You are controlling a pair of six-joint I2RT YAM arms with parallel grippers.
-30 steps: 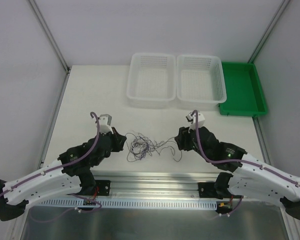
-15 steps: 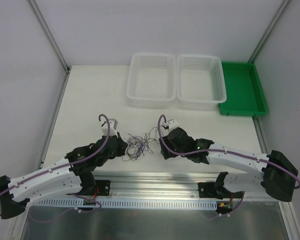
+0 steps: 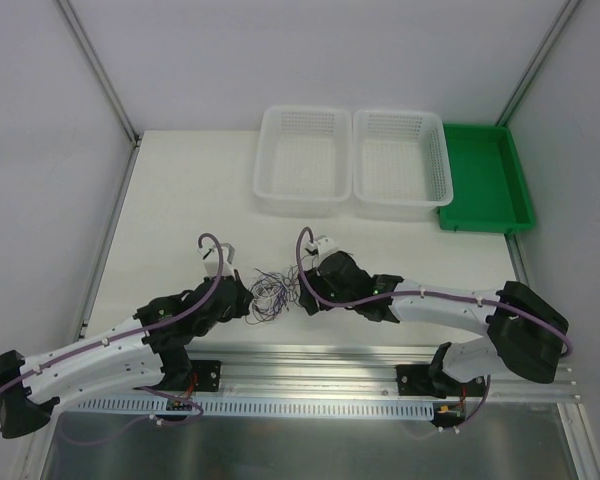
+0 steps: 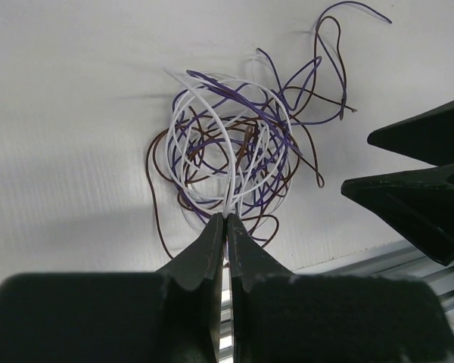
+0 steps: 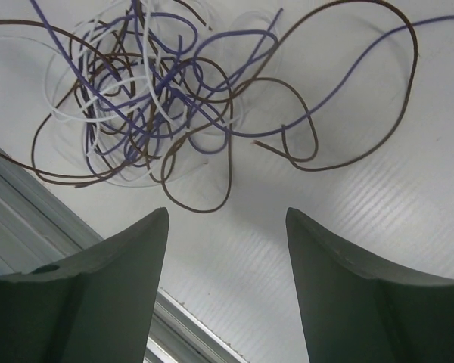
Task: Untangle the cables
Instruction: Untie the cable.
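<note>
Left jaws: pinched shut on a white strand of the cables.
Right jaws: swung in beside them, spread wider, empty.
Meaning: second grip likely next.

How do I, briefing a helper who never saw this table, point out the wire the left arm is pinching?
On the white table, near its front edge between the left arm and the right arm, lies a tangle of thin wires. The left fingers are shut on one strand at the tangle's edge. It is the white wire; its neighbours are purple and brown.
</note>
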